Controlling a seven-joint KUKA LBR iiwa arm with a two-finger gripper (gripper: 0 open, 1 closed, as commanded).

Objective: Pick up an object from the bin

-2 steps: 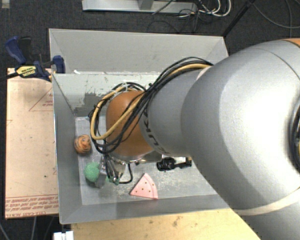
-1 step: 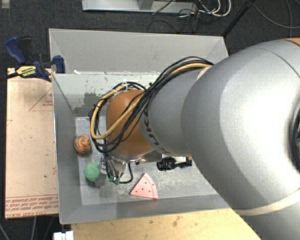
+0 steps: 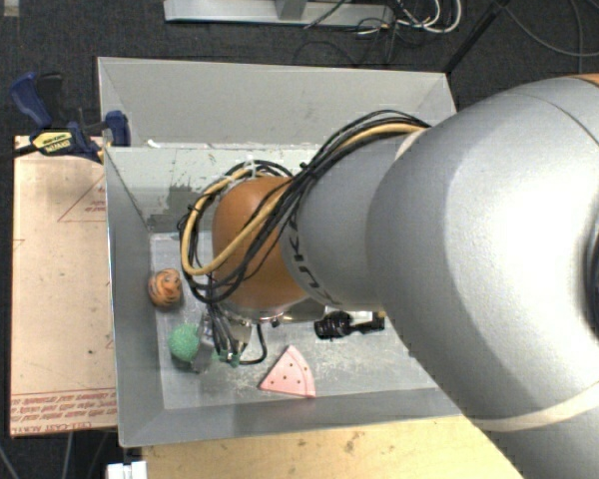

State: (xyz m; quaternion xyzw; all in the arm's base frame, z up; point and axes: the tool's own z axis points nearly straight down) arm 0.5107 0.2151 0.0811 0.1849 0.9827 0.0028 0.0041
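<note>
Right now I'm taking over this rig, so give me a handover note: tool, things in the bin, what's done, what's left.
Tool: low in the grey metal bin, close beside the small green ball at its near left.
Others: orange-brown swirled ball farther up the left side; pink triangular wedge and black cylindrical piece to the view's right of the tool.
Done: arm is in the bin.
Left: lift one thing out; all four lie on the floor.
</note>
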